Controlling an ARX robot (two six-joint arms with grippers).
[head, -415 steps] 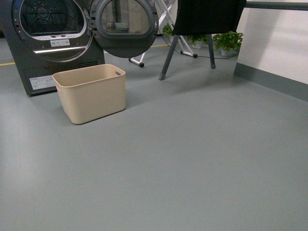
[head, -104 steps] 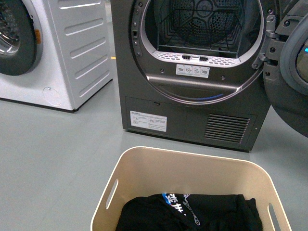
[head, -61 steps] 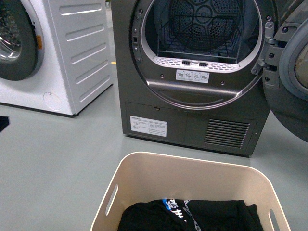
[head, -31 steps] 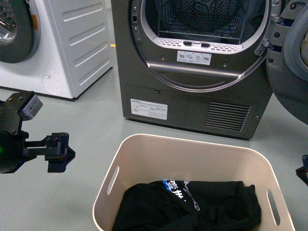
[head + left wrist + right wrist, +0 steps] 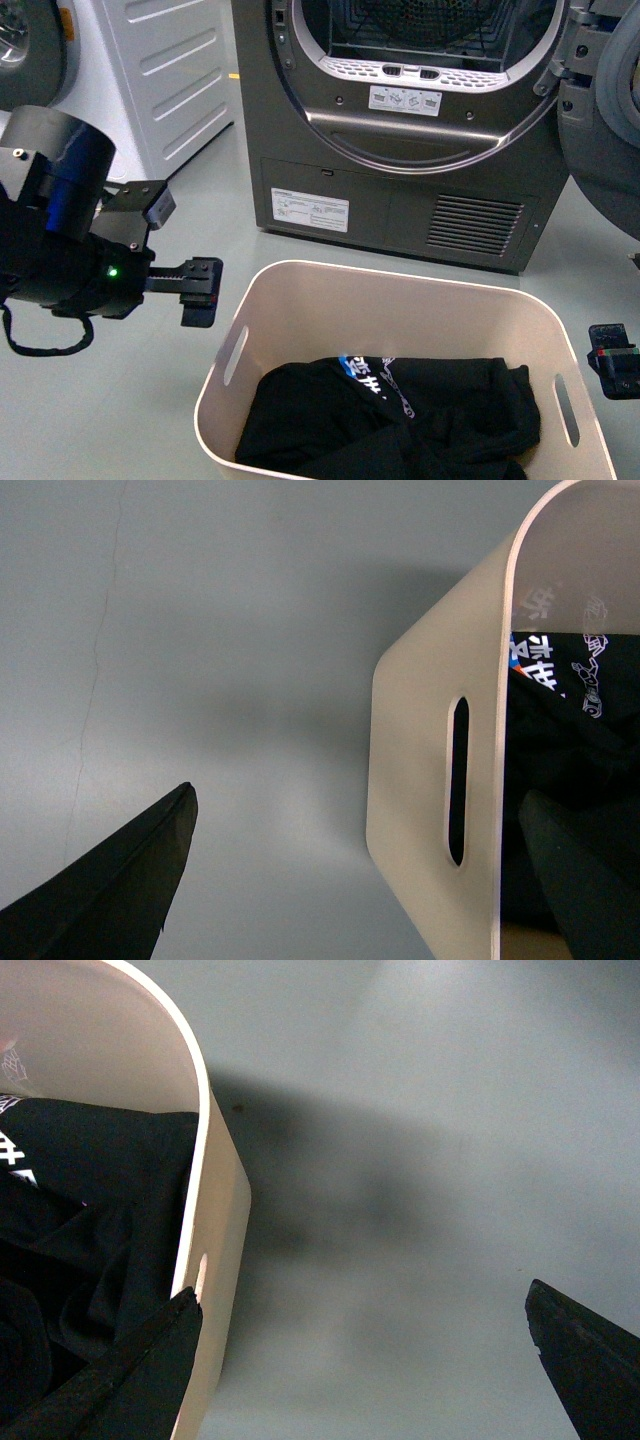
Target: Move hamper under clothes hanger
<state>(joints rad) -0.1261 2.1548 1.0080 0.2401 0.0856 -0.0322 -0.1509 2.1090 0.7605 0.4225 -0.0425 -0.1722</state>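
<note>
The beige hamper [image 5: 330, 315] stands on the grey floor close in front of me, with black clothes [image 5: 400, 425] inside. My left gripper [image 5: 200, 291] is open beside its left short end. In the left wrist view the gripper [image 5: 357, 795] straddles that end wall [image 5: 420, 760] by the slot handle [image 5: 458, 780], not touching. My right gripper [image 5: 612, 370] is open at the right short end. In the right wrist view the gripper [image 5: 362, 1292] has one finger over the hamper's rim [image 5: 215, 1190] and the other over the floor. The clothes hanger is out of view.
A dark-grey dryer [image 5: 400, 210] with its drum open stands just behind the hamper, its door [image 5: 600, 110] swung out at the right. A white washer [image 5: 160, 70] stands at the back left. Grey floor [image 5: 130, 400] lies to the left.
My left arm has swung in to the hamper's left end. My right gripper has come further into view at its right end. The hamper has not moved on the floor.
</note>
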